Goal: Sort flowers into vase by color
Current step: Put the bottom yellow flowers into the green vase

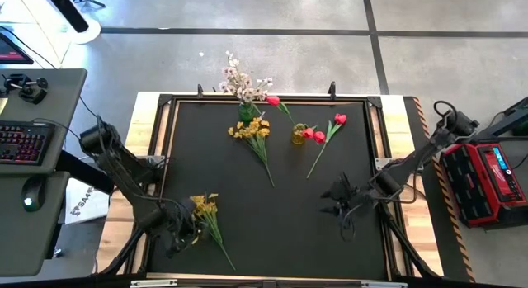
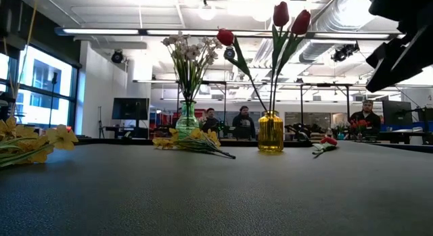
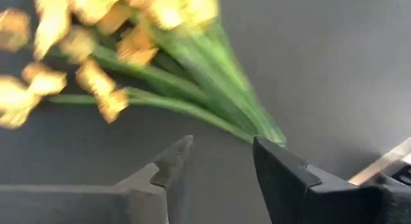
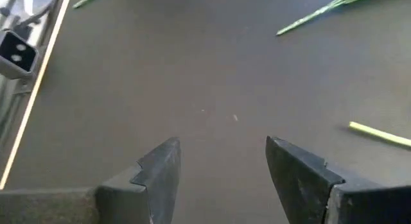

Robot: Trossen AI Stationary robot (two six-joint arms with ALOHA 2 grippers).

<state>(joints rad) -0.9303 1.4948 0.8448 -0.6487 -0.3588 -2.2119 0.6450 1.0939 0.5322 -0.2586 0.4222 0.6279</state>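
A bunch of yellow flowers (image 1: 205,208) lies flat on the black mat near the front left, also seen in the left wrist view (image 3: 122,38). My left gripper (image 1: 177,234) hovers open just left of its stems (image 3: 218,102), whose ends pass close by one fingertip (image 3: 273,150). My right gripper (image 1: 340,207) stands open over bare mat (image 4: 221,144) at the right. A green vase (image 1: 247,112) holds white blossoms, and a yellow vase (image 1: 298,136) holds red tulips. A second yellow bunch (image 1: 251,130) and a red tulip (image 1: 339,119) lie on the mat.
A raised wooden frame (image 1: 157,131) borders the mat. Beside the table are a keyboard desk (image 1: 33,139) on the left and a red device (image 1: 487,177) on the right. Loose stem ends (image 4: 379,134) lie ahead of my right gripper. People sit in the room beyond (image 2: 243,121).
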